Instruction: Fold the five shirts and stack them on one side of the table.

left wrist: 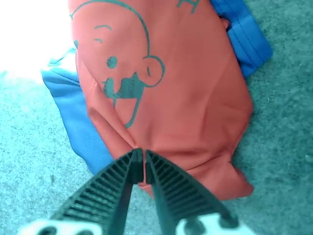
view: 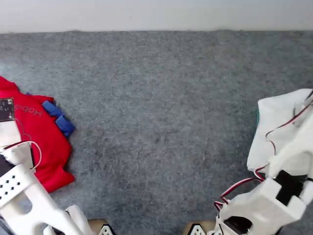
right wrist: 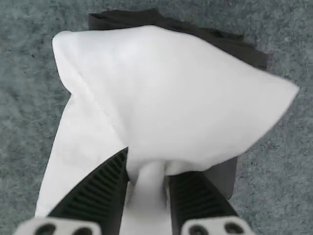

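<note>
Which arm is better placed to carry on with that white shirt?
The right. Its claw is shut on a bunch of the white shirt, which lies over a black shirt. The left claw is shut at the red shirt, across the table.

You had the table (view: 161, 98) covered in grey felt-like cloth, matt and rough. Your red shirt (left wrist: 195, 107) was soft matt knit carrying 1 flat printed figure. The blue shirt (left wrist: 73, 117) looked a smoother knit, and the white shirt (right wrist: 186, 98) was plain matt cloth. The left gripper (left wrist: 140, 157) and right gripper (right wrist: 147, 166) were ribbed black matt plastic on smooth white plastic bases.
</note>
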`<state>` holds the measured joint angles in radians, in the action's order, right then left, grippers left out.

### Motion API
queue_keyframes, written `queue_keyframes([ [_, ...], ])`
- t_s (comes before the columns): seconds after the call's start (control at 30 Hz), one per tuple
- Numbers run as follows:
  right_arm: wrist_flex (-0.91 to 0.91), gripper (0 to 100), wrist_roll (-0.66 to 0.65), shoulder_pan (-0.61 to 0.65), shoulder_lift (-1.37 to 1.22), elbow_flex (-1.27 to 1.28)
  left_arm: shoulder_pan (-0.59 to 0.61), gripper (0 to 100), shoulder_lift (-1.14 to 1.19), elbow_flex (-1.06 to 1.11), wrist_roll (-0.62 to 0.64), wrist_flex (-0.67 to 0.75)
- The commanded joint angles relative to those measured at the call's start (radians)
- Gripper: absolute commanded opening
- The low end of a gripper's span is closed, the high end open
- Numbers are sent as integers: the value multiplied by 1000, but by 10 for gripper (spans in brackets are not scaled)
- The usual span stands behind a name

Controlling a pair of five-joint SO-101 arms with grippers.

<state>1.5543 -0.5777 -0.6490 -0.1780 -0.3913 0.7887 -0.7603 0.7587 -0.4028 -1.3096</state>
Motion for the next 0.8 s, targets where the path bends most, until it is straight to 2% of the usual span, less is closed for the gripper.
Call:
queue_keyframes([
  [0.0, -19, 267, -14, -39, 16, -35, -8, 15, -14, -18, -9, 12],
  [0.07, 10, 368, 6, -39, 28, -81, -8, 15, -14, -18, -9, 12],
  [0.13, 47, 373, 14, -22, 41, -123, -8, 15, -14, -18, -9, 12],
  [0.3, 93, 240, 11, 27, 61, -170, -8, 15, -14, -18, -9, 12],
  [0.47, 93, 0, 11, 51, 45, -166, -8, 15, -18, -18, -9, 12],
  [0.53, 91, 41, 17, 59, 13, -166, -8, 15, -18, -18, -9, 12],
  [0.77, -68, 46, 18, 134, -217, -167, -8, 15, -14, -16, -72, 12],
])
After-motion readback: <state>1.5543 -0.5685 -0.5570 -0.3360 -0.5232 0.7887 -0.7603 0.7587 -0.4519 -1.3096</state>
